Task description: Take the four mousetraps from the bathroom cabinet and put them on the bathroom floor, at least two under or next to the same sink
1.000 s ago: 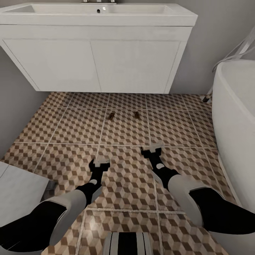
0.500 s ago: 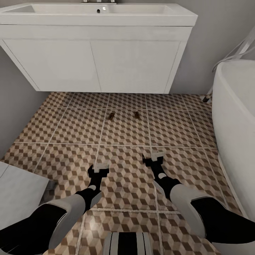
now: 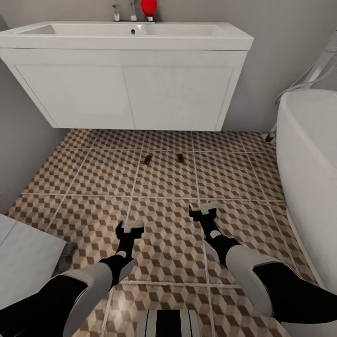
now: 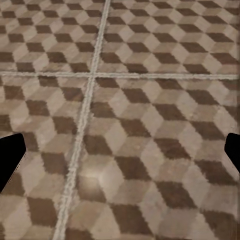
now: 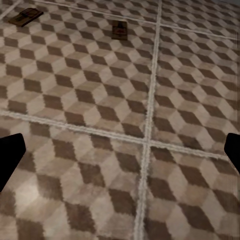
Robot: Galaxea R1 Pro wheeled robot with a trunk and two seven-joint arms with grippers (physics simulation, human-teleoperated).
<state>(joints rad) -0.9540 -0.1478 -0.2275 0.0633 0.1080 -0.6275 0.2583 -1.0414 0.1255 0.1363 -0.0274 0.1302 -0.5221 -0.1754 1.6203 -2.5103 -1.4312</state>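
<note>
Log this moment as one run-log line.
left gripper: open, empty | right gripper: open, empty | two mousetraps on floor before sink

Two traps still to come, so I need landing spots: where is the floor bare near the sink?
Two mousetraps, left one and right one, lie in front of the white sink unit. Bare tile runs from the left one to the grey wall, and more from the right one toward the tub. The gap between them is tight. Tile by both open grippers, left and right, is bare too.
</note>
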